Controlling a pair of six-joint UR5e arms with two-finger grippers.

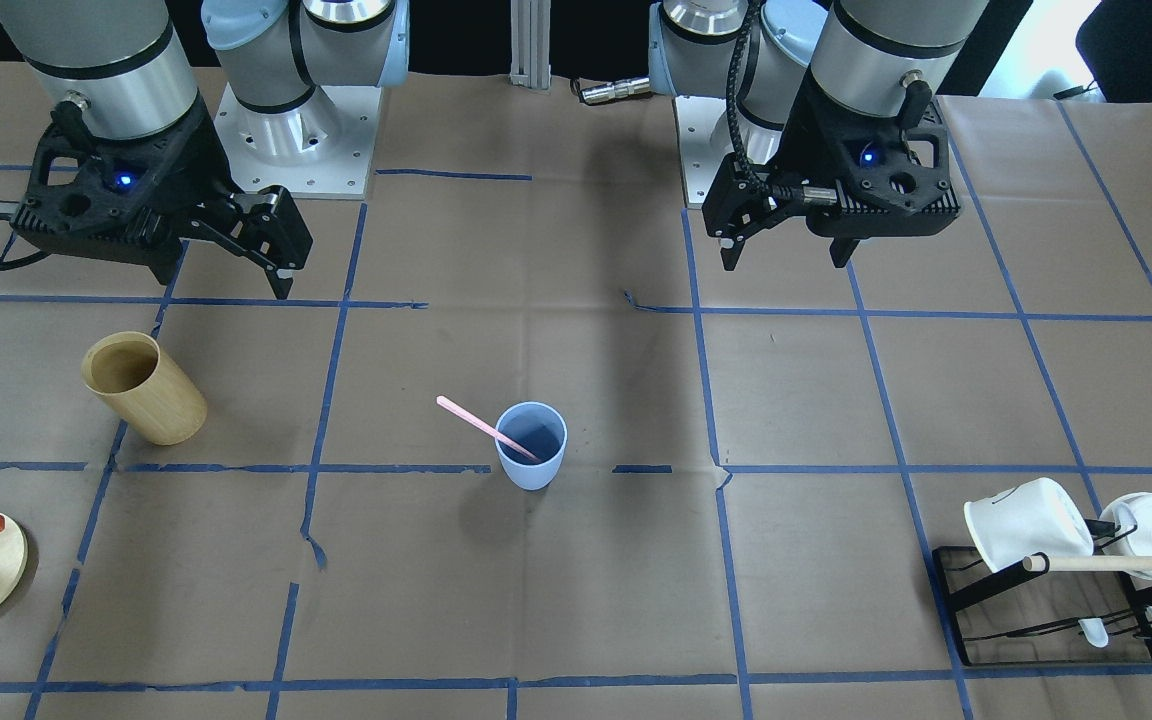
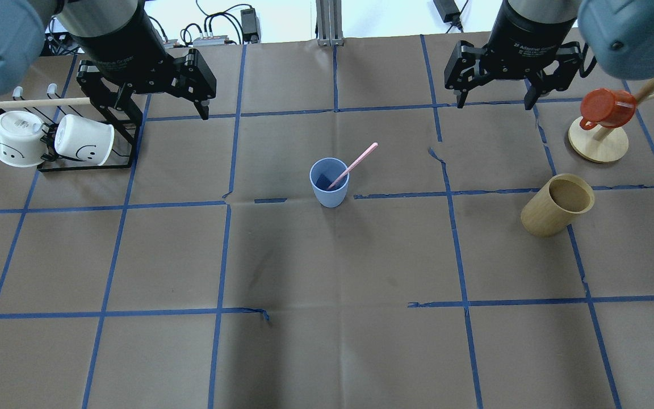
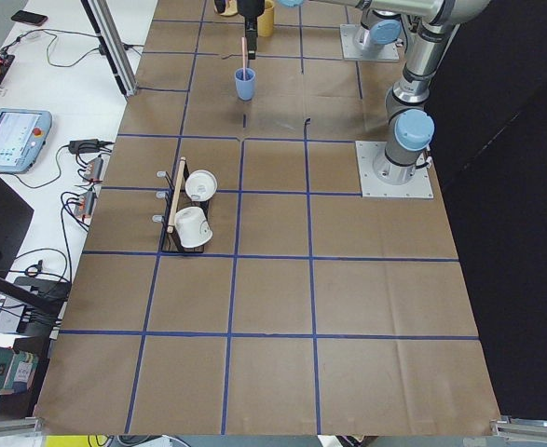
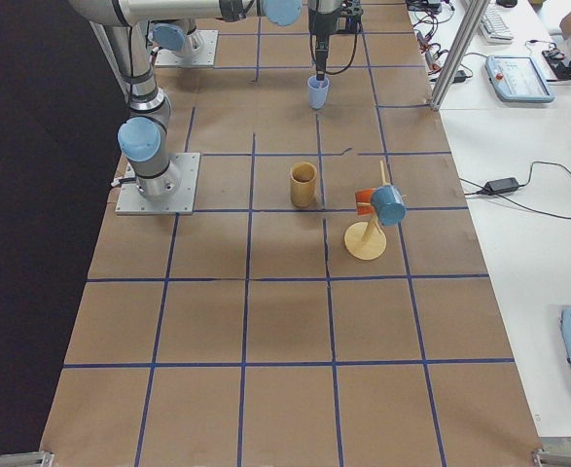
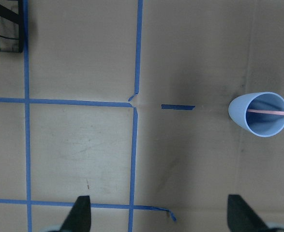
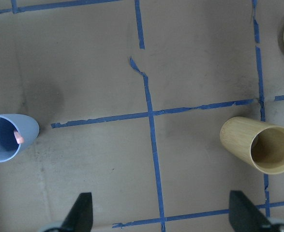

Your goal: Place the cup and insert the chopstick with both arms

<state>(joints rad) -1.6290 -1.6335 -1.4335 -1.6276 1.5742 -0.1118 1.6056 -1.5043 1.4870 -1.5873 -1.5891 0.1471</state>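
Shows blue cup (image 2: 329,192) standing mid-table, pink chopstick (image 2: 358,162) leaning inside. Finds left gripper (image 1: 786,252) and right gripper (image 2: 495,102) released, fingers spread, empty, hovering well apart from the cup.

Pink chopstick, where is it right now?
In the overhead exterior view, the pink chopstick stands tilted inside the blue cup near the middle of the table. Its upper end leans toward the robot's right.

arms (image 1: 106,70): silver, pale-blue caps | left tool (image 1: 786,255), right tool (image 1: 221,272): black, blue LED | bases (image 1: 336,125): bolted grey plates
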